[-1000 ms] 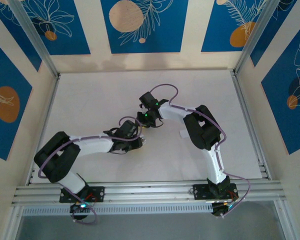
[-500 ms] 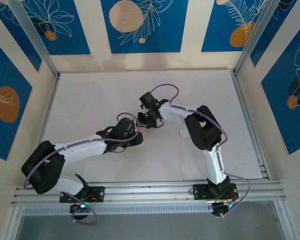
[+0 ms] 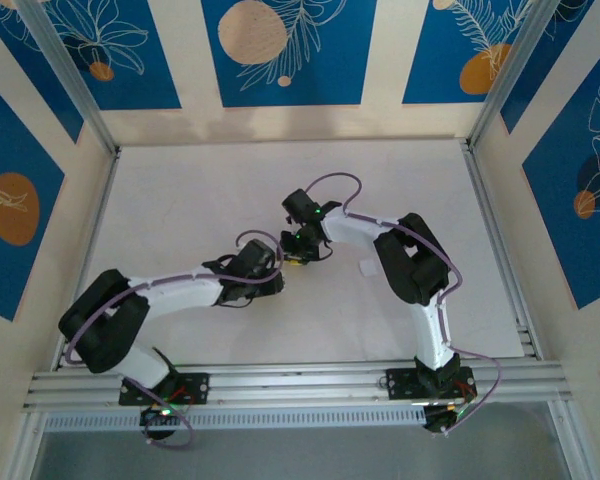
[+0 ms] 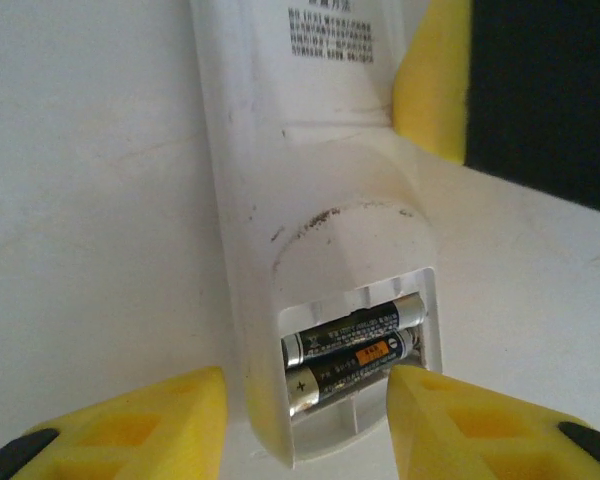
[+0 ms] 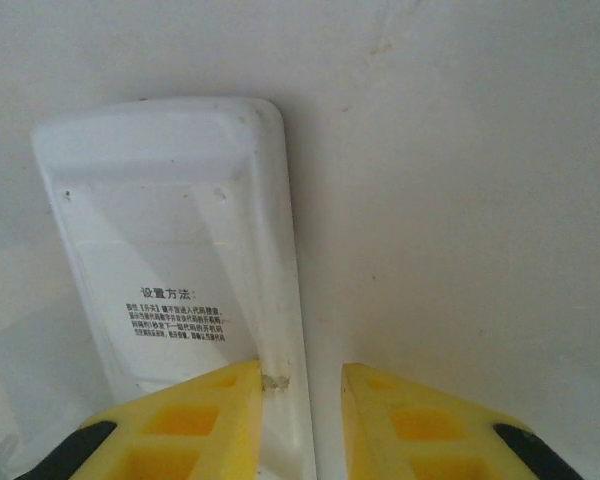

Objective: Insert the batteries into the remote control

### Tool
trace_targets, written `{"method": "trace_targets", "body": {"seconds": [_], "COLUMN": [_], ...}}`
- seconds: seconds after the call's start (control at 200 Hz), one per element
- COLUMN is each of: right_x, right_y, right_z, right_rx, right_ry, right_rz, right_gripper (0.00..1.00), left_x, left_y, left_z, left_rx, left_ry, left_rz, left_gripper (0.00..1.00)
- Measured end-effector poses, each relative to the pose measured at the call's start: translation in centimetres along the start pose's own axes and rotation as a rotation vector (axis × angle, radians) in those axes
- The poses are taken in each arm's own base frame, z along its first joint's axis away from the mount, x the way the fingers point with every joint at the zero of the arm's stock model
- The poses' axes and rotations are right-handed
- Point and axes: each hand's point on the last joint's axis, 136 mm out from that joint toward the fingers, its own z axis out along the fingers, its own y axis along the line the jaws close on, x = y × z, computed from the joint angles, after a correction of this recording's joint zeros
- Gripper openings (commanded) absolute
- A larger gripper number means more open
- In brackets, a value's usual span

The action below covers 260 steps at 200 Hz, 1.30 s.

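Between the fingers of the left gripper (image 4: 305, 400), which stand apart, lies the open end of the remote control (image 4: 280, 200), back up on the table (image 4: 80, 200), with both batteries (image 4: 355, 350) in its slot. The right gripper (image 5: 302, 385) is apart too, over the far edge. I think soft pushes will seat them flat, with the remote kept from sliding

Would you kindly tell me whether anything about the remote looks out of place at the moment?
The remote control lies face down with its battery compartment uncovered, both batteries exposed side by side inside; I cannot tell whether they are fully seated. Dark scuff marks smudge the white plastic just above the opening.
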Motion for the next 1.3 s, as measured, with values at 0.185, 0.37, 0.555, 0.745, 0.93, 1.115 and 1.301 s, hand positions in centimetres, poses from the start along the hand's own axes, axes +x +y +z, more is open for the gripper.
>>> {"method": "trace_targets", "body": {"seconds": [0.185, 0.37, 0.555, 0.745, 0.93, 1.115, 1.301], "right_x": [0.2, 0.7, 0.9, 2.1, 4.8, 6.4, 6.3], "right_y": [-0.2, -0.4, 0.2, 0.5, 1.3, 2.1, 1.5], "right_z": [-0.2, -1.2, -3.2, -5.0, -4.1, -3.3, -1.7], "right_rx": [0.006, 0.026, 0.010, -0.008, 0.005, 0.017, 0.055], "right_ry": [0.002, 0.006, -0.024, -0.040, 0.009, 0.042, 0.063], "right_rz": [0.001, 0.015, 0.007, 0.009, -0.026, -0.056, -0.049], "right_gripper": [0.30, 0.40, 0.38, 0.20, 0.00, 0.00, 0.00], "left_x": [-0.2, -0.2, -0.4, -2.1, -5.4, -6.2, -5.7], "left_y": [-0.6, -0.4, -0.1, 0.1, 0.2, 2.2, 3.5], "left_z": [0.5, 0.2, -0.6, -3.6, -8.5, -11.1, -11.2], "left_rx": [0.029, 0.034, 0.038, 0.054, 0.097, 0.103, 0.075], "left_ry": [-0.004, -0.019, -0.049, -0.160, -0.327, -0.427, -0.434], "left_rz": [-0.003, -0.013, -0.022, -0.033, -0.079, -0.111, -0.106], "left_gripper": [0.46, 0.50, 0.55, 0.54, 0.54, 0.56, 0.57]}}
